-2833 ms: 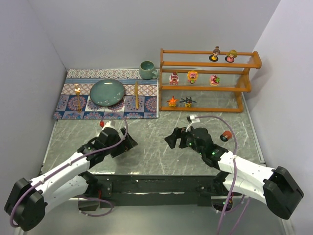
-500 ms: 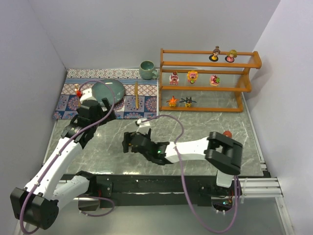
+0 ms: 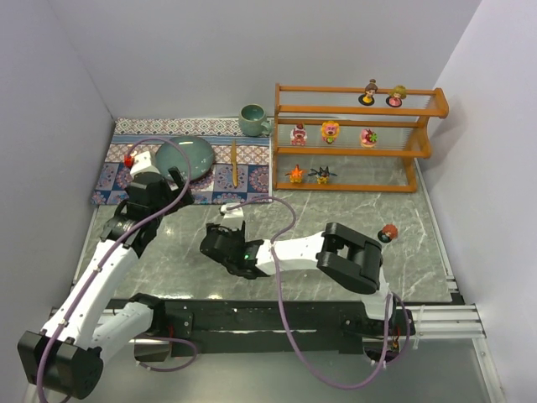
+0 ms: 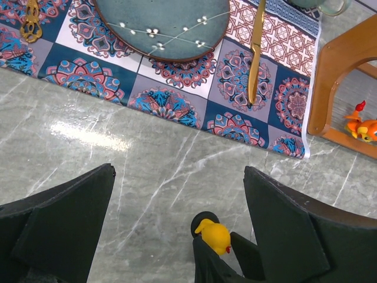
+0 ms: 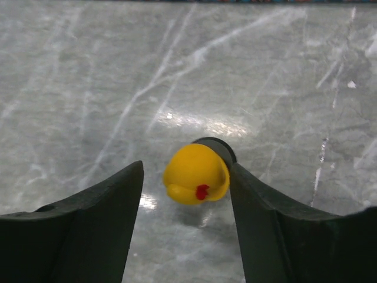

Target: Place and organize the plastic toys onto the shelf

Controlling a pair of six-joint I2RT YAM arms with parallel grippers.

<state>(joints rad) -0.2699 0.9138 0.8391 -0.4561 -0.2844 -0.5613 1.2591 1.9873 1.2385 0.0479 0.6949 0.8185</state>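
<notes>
Marble top (image 5: 88, 88), dark-based yellow toy (image 5: 196, 174), btw parted R jaws, L jaws wide

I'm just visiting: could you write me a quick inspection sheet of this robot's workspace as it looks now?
Surface: grey marbled table.
Job's things: seven toys on the shelf; yellow toy and red-brown toy on the table.
Clutter: patterned mat carrying plate, mug, two gold utensils.
Grippers: left gripper open above the table; right gripper open, straddling the yellow toy, one finger apart from it.
Cables: purple cables loop off both arms.
Surroundings: plain white walls.
</notes>
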